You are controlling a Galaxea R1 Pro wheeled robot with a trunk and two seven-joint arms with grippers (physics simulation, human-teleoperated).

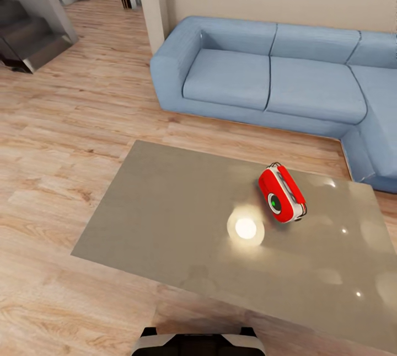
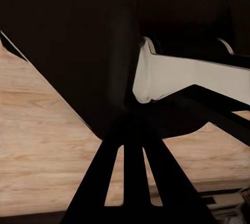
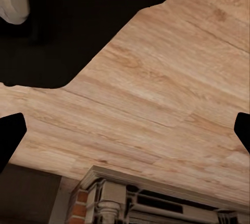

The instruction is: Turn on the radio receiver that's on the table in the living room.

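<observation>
The radio receiver (image 1: 282, 194) sits toward the table's (image 1: 165, 218) far right edge near the sofa (image 1: 264, 74), unreached; next an arm must reach its dial, though I can't tell either arm's fingers' state.

radio receiver (image 1: 282, 194) on table (image 1: 165, 218), sofa (image 1: 264, 77) behind
</observation>
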